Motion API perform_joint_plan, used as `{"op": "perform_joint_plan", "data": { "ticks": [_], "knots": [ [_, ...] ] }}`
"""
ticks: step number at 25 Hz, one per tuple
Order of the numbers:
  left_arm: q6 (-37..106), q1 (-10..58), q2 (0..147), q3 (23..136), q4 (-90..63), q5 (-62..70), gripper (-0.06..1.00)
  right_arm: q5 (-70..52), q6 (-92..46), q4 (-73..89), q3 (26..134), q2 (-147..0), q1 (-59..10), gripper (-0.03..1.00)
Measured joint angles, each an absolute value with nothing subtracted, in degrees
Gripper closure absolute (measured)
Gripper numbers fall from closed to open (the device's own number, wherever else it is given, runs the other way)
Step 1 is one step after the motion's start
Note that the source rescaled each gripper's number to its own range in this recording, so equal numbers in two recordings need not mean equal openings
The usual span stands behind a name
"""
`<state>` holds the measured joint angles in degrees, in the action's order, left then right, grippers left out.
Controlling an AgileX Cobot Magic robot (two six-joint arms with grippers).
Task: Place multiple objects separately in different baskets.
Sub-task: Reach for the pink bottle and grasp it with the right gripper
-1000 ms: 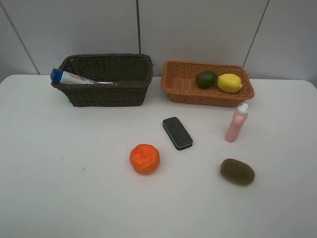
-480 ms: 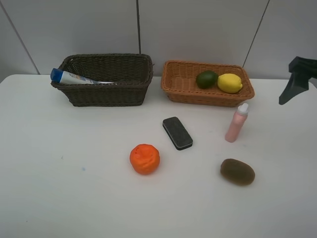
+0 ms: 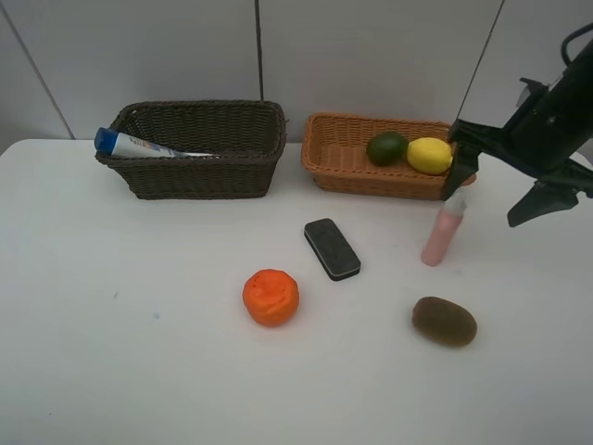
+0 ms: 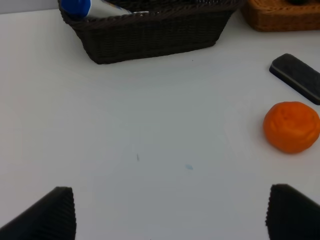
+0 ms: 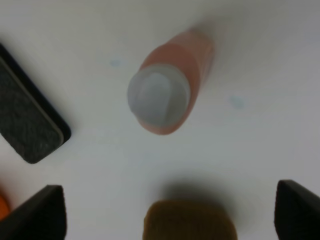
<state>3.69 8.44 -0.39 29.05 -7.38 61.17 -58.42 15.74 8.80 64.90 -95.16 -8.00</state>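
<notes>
While the left gripper (image 4: 170, 215) hangs with jaws spread wide and empty over the white table (image 3: 139, 324) at the near left, the step in hand is judged to fall to the other arm. At the far left, a blue-capped white bottle (image 3: 139, 145) is seen lying in the deep, dark brown woven wicker basket (image 3: 199, 176). A round orange (image 3: 271, 297) and a black rectangular eraser (image 3: 332, 248) are left loose near the middle of the table. In the shallow, light orange-tan wicker basket (image 3: 371, 181) at the far right, a green lime (image 3: 386, 148) and a yellow lemon (image 3: 429, 155) are already lodged side by side.

Just in front of that basket, a small pink bottle (image 3: 441, 236) stands upright, with a brown kiwi (image 3: 444, 321) nearer. The right gripper (image 3: 482, 206) is held above the pink bottle, jaws fully parted and gripping nothing.

A grasp on this bottle is judged to be next. Because the bottle is slim and easily toppled, the jaws should be centred over it and lowered straight. Its body should be pinched below the cap, gently. The tan basket's rim should be kept clear during the lift. The dark basket would be the likely destination.
</notes>
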Motion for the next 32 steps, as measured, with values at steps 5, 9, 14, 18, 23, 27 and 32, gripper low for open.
{"op": "perform_joint_plan", "data": {
  "ticks": [5,9,14,18,23,27,32],
  "knots": [
    [3.69,8.44,-0.39,29.05,-7.38,61.17,-0.06,-58.05,17.17,8.20,68.25,-98.55,-8.58,-0.01],
    [3.74,8.44,-0.39,29.05,-7.38,61.15,-0.06,-57.26,17.51,8.16,69.94,-101.39,-8.58,-0.01],
    [3.73,8.44,-0.39,29.05,-7.38,61.15,-0.06,-55.60,18.00,8.14,70.32,-106.25,-8.58,-0.01],
    [3.73,8.44,-0.39,29.05,-7.38,61.15,-0.06,-53.14,18.12,8.14,70.39,-110.55,-8.58,-0.01],
    [3.73,8.44,-0.39,29.05,-7.38,61.15,-0.06,-52.25,18.12,8.01,70.39,-113.54,-8.58,0.11],
    [3.73,8.44,-0.39,29.05,-7.38,61.15,-0.06,-53.15,18.00,6.70,70.39,-113.66,-8.58,0.72],
    [3.73,8.44,-0.39,29.05,-7.38,61.15,-0.06,-54.55,16.94,5.70,70.63,-113.57,-8.58,0.96]
  ]
}}
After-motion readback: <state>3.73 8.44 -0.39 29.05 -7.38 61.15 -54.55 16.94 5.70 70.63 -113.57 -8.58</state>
